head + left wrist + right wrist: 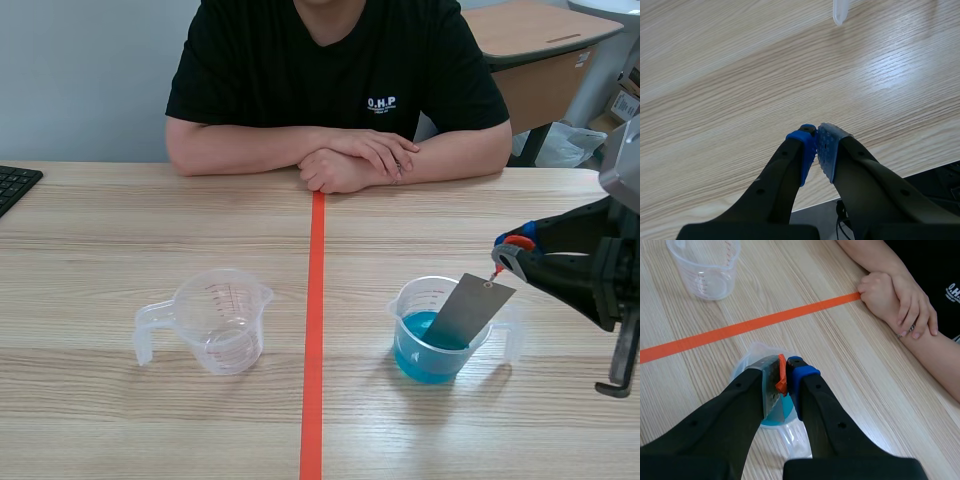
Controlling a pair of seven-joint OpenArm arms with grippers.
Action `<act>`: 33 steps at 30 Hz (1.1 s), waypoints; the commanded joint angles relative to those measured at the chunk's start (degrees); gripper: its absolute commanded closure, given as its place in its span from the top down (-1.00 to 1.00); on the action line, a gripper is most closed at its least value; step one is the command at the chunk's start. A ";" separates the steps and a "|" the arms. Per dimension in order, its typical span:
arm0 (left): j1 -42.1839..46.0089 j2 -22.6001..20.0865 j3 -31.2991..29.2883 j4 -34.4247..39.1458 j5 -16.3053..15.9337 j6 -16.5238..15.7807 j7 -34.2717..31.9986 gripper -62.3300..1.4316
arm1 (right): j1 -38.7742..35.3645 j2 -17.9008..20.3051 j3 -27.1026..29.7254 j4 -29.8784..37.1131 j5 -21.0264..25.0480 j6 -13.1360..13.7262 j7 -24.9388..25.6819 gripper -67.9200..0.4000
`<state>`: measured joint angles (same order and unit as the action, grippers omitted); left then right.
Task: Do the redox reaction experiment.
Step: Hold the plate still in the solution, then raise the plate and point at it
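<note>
Two clear measuring cups stand on the desk (100,240), one on each side of the orange tape line (313,350), which runs from the near edge toward the far edge. The empty cup (220,320) stands toward the left edge, with its handle turned to that edge. The filled cup (408,305) stands toward the right edge, near the line, and holds blue liquid (425,358) in its lower part.

The right claw (505,255) comes in from the right edge and hangs above the filled cup's rim. Its fingers are clamped on a small red tab, with a grey metal plate (468,312) hanging from it. The plate slants down into the cup, its lower end reaching into the blue liquid.

The right wrist view shows the tab (782,380) pressed between the fingers of the right claw (785,375), with the filled cup (747,362) beneath and the empty cup (705,270) ahead, beyond the tape line (765,320).

The left claw (817,150) appears only in its own wrist view. Its pads are closed together on nothing above bare desk (740,75) near the near edge, and the empty cup's handle (840,12) lies well ahead.

A person (340,70) sits at the far edge, hands (350,160) folded on the desk at the end of the tape line. A keyboard (12,185) lies at the left edge.
</note>
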<state>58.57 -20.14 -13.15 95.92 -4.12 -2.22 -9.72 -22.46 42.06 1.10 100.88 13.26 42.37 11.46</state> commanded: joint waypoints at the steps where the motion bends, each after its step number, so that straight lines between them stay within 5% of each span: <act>1: 0.59 0.59 -0.11 0.46 0.02 -0.09 -0.81 -0.80 | 0.35 0.50 1.81 1.20 0.48 0.35 0.44 -0.94; 18: 0.59 0.59 -0.11 0.44 0.02 -0.09 -0.79 -0.80 | 0.24 0.50 6.88 10.54 7.45 0.35 -9.07 -0.94; 33: 0.61 0.59 -0.11 0.44 0.02 -0.09 -0.79 -0.80 | 0.24 0.50 10.91 18.88 22.16 0.35 -24.24 -0.94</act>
<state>58.57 -20.14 -13.15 95.92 -4.12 -2.22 -9.69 -22.61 42.09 10.87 119.07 34.37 42.39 -13.06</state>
